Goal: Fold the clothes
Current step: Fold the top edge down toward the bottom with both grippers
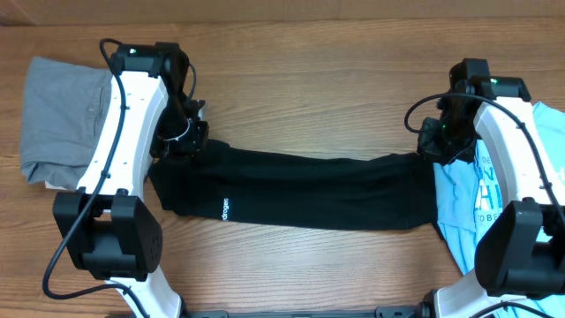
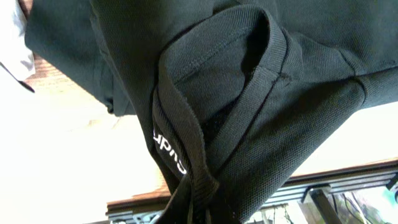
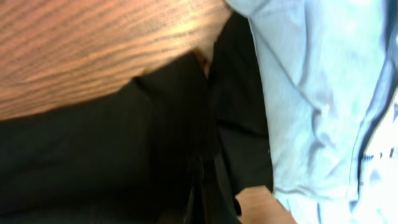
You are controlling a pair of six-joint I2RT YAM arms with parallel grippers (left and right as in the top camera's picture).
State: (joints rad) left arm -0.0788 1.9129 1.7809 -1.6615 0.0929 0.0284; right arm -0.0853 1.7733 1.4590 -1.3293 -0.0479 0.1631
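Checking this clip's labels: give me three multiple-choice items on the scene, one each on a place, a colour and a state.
1. Where do the grey trousers lie? A by the left arm; B in the middle; C far right edge.
2. The lettering on the black T-shirt is: A red; B white; C yellow.
3. The black T-shirt is: A folded square; B heaped; C stretched between both pincers.
Answers: A, they lie beside that arm; B, white print shows; C, the left pincer and right pincer each hold an end.
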